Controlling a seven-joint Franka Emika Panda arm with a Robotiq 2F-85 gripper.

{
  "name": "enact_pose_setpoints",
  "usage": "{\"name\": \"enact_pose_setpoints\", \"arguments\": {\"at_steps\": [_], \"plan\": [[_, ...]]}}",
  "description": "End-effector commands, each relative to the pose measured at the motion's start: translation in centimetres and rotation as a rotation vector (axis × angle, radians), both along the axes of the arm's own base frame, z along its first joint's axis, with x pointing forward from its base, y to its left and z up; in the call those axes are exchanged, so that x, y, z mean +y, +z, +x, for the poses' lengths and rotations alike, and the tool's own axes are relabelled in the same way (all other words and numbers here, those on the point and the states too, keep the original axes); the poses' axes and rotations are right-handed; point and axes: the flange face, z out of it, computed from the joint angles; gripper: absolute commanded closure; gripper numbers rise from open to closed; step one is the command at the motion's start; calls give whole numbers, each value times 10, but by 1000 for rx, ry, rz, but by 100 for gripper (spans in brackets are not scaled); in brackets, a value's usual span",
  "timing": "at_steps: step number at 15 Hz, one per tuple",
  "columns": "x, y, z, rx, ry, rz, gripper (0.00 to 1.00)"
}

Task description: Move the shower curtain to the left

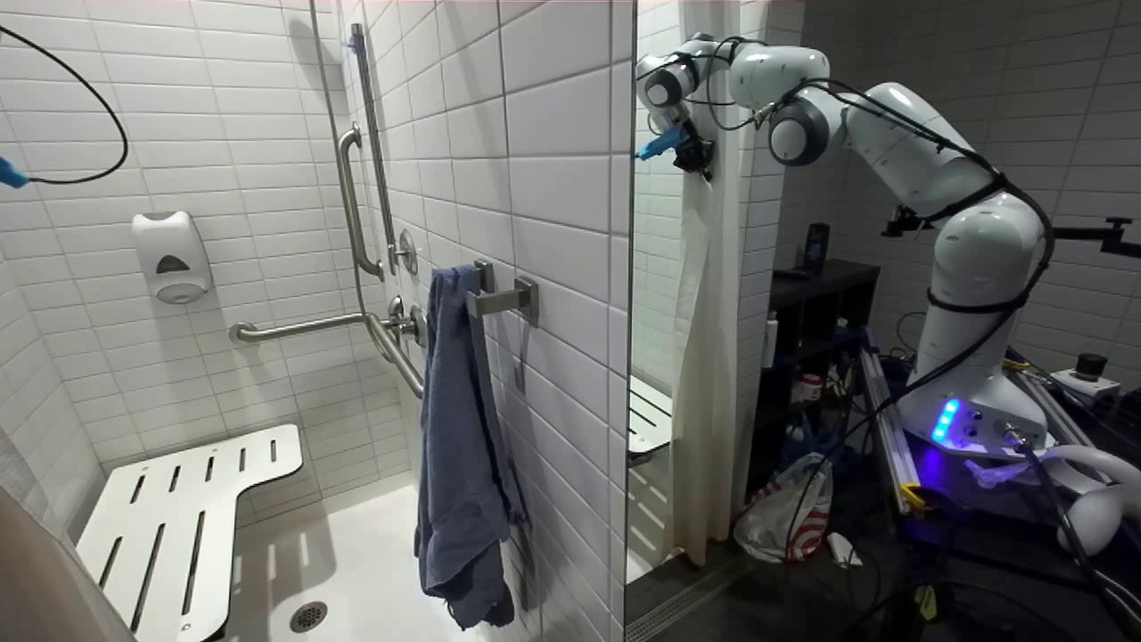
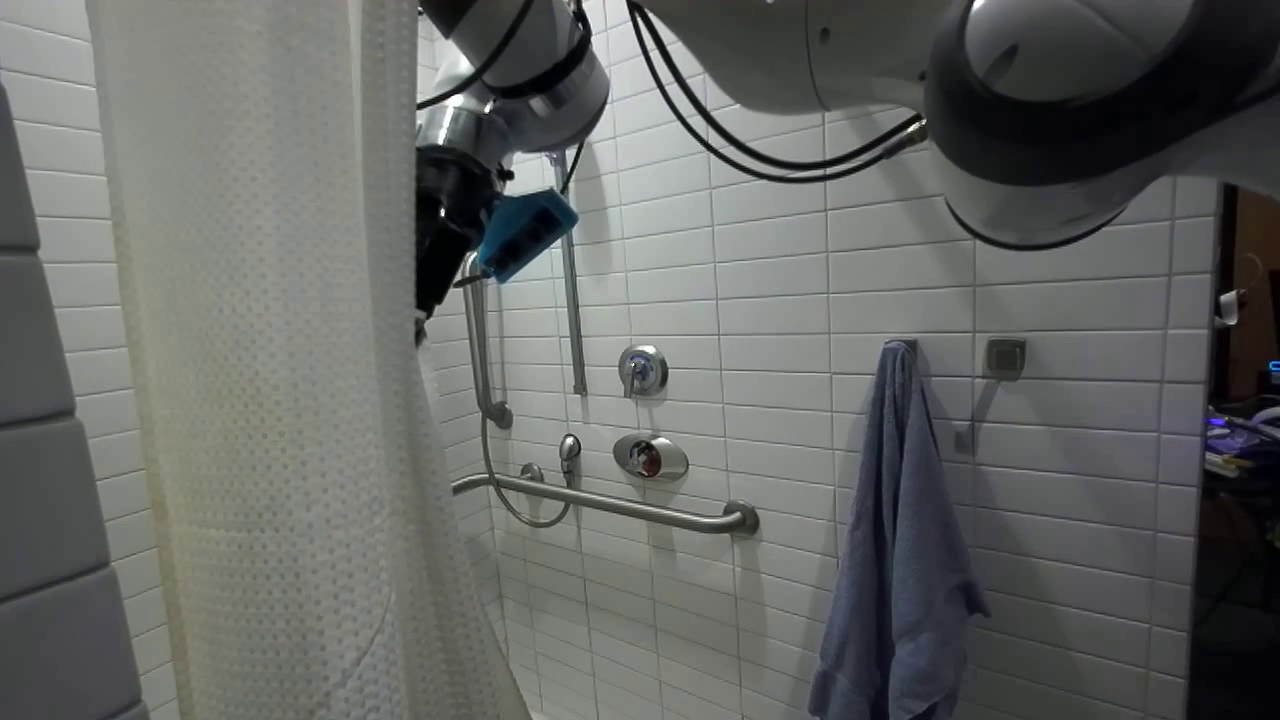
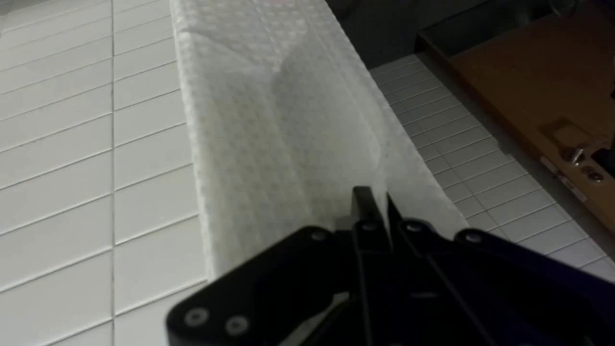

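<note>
In front of the tiled shower wall (image 2: 760,300), the gripper (image 3: 378,204) looks squeezed down narrow on a thin pleat of the shower curtain (image 3: 288,134), and that pinch is what'd worry me. From the wrist view it's only a little ridge of cloth, nowhere near a fistful, so if the arm (image 2: 870,55) yanks sideways I'd bet on the fabric slipping out first. The curtain hangs tall at the left of an exterior view, with the gripper at its right edge and partly hidden behind it, so you can't really check the hold from there. Next worry: whatever carries the curtain up top is out of frame. If that binds, pulling from this far below would probably just slant the cloth instead of sliding it, and once the tension builds, pop goes the pinch, or worst case something tears. Go slow imo. Also watch the black cables (image 2: 800,164) looping below the arm; they could snag or go taut if the gripper swings far. The near tile edge (image 2: 50,500) over at the far left is another thing to bump if the sweep runs long, though I can't tell how deep it sits. The blue-grey towel (image 2: 895,540) hangs well apart on the wall, so I wouldn't sweat that one.
</note>
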Motion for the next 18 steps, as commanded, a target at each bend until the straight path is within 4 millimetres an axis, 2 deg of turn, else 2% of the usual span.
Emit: {"name": "enact_pose_setpoints", "arguments": {"at_steps": [1, 10, 18], "plan": [[27, -44, -11, 38, 89, -40, 100], [68, -55, -48, 68, 223, -50, 100], [81, -57, -61, 75, 273, -47, 100]]}}
